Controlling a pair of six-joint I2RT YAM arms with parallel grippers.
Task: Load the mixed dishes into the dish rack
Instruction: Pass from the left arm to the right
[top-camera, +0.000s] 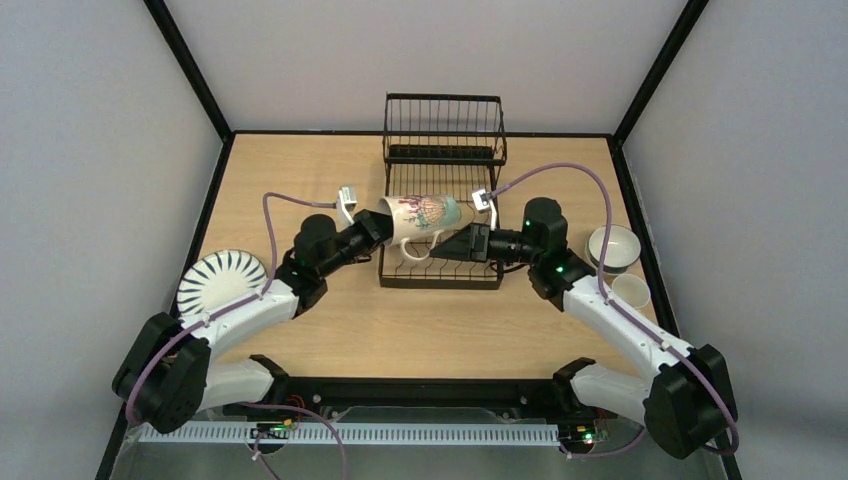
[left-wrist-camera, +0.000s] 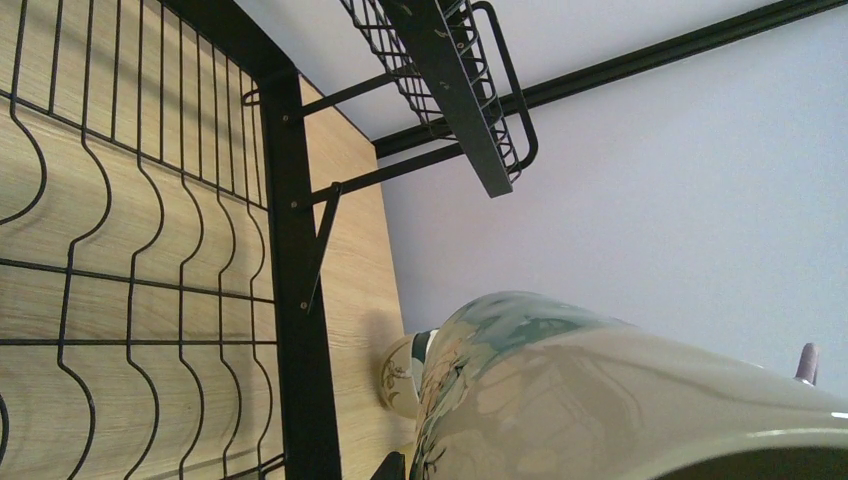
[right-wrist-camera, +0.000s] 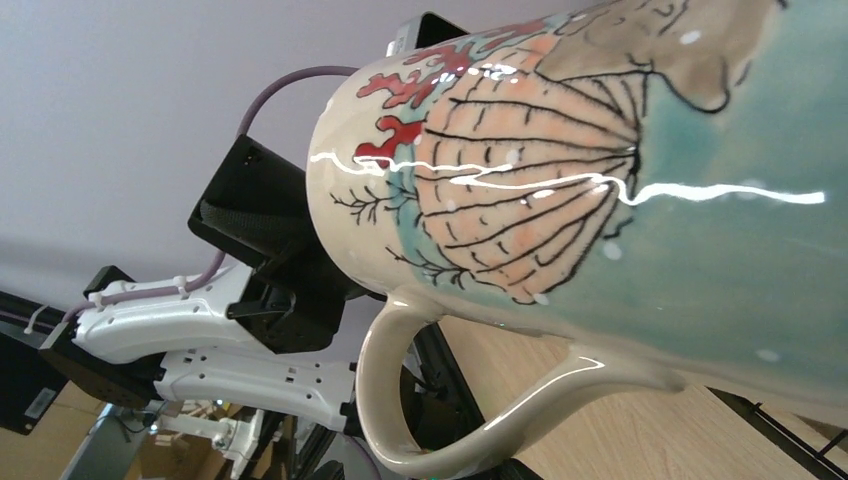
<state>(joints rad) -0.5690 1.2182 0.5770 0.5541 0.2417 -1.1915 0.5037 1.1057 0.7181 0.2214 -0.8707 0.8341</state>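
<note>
"Where's the mug (top-camera: 425, 213)?"

"Middle of the overhead frame. It's on its side in the air, above the low front level of the dish rack (top-camera: 444, 152). The open end points left, and the handle (top-camera: 413, 250) faces the bottom of the frame."

"Who's got it?"

"The left claw (top-camera: 385, 226) is clenched on the rim at the open end. In the right wrist view that black claw sits right against the lip. The mug (right-wrist-camera: 600, 180) fills the upper right there, with a shell and red coral painted on it."

"And the other one?"

"The right claw (top-camera: 448, 246) reaches in from the right, its tip just beside the handle and the mug's base. It's wide open, not gripping."

"The rack?"

"Upper centre of the overhead frame, with the raised basket behind and the flat wire level in front. In the left wrist view its wire floor and black frame bar (left-wrist-camera: 292, 260) take the left half. The mug (left-wrist-camera: 560, 390) bulges in at the lower right."

"Anything else on the worktop (top-camera: 430, 330)?"

"A striped plate (top-camera: 222, 282) at the left edge. A white bowl (top-camera: 613, 247) and a smaller cream bowl (top-camera: 630, 291) are at the right edge. All three are well apart from the rack."
</note>
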